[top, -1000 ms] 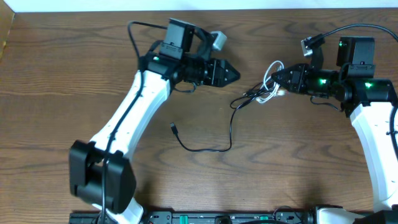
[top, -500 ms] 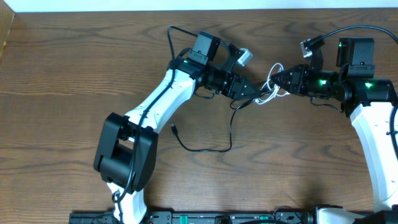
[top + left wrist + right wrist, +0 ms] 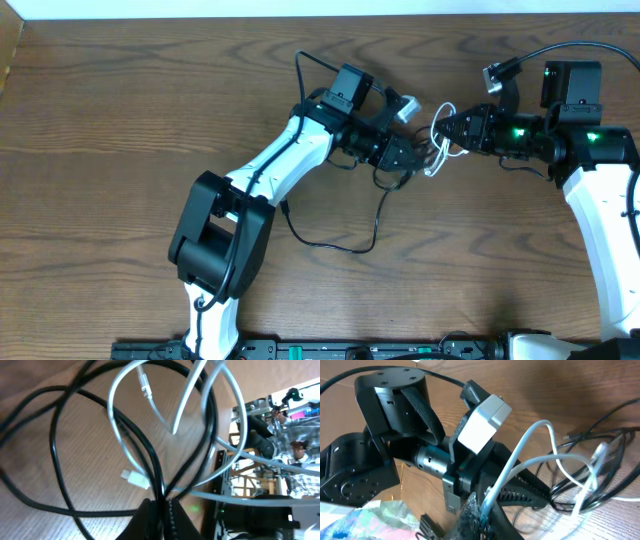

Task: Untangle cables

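Note:
The white cable [image 3: 440, 115] and the black cable [image 3: 375, 232] are tangled in a knot at the table's centre right. My left gripper [image 3: 418, 158] reaches into the knot from the left. In the left wrist view its jaws [image 3: 162, 510] are shut on black cable [image 3: 55, 450] strands, with white cable [image 3: 119, 435] loops and a white plug [image 3: 135, 479] just beyond. My right gripper [image 3: 445, 130] faces it from the right. It [image 3: 485, 510] is shut on the white cable [image 3: 520, 455]. The black cable trails down to a plug [image 3: 279, 207] on the table.
The left arm [image 3: 270, 170] stretches diagonally across the middle of the wooden table [image 3: 100, 150]. The right arm [image 3: 600, 220] stands along the right side. The table's far edge [image 3: 200, 18] meets a white strip.
My left arm swung right into the knot and its jaws closed on the black cable. The black cable's lower loop shifted a little. The right arm stayed still.

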Available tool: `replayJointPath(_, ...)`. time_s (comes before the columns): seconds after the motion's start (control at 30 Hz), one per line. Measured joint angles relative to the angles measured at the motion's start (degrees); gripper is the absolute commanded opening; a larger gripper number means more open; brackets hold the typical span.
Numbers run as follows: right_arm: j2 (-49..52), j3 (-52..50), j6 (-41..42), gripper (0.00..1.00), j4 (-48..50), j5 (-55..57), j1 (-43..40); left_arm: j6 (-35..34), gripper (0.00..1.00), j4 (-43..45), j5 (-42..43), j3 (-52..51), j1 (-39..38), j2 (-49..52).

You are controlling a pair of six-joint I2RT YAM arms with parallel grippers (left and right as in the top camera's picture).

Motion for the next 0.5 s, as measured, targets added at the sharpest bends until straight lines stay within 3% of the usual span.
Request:
replayJointPath(0.37,0.0,0.0,0.0,0.01,1.2,0.0,0.0,0.0,0.08,0.0,-2.9,0.0,-0.3,0.0)
replayJointPath(0.5,0.0,0.0,0.0,0.01,0.9,0.3,-0.1,-1.0,0.07,-1.4,-9.2,0.0,-1.1,0.0)
